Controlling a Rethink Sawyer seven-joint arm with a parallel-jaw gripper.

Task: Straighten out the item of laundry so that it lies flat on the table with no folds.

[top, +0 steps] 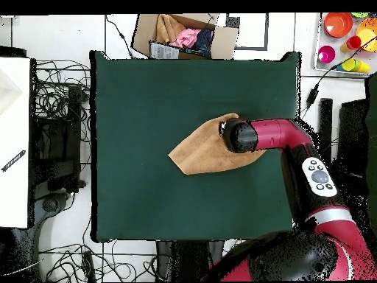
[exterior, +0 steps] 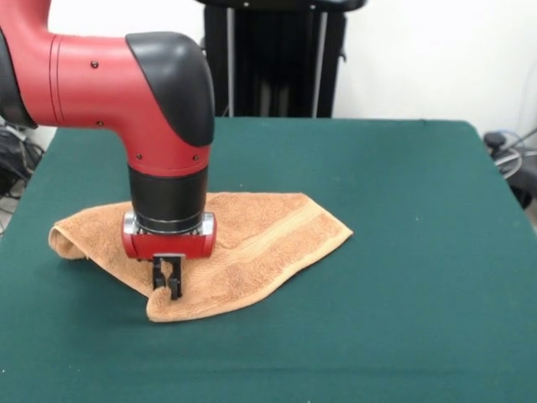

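The towel (exterior: 243, 243) lay near the middle of the green table (exterior: 403, 210), doubled over itself into a rough triangle with one end rolled up, so it was far from flat. The arm's gripper (exterior: 167, 279) had its dark fingers down on the near folded edge, close together, apparently nipping a bit of the cloth between them. That spot made sense to me: taking hold of the upper layer at the fold would let it be drawn back and opened out. The towel hid any contact underneath.
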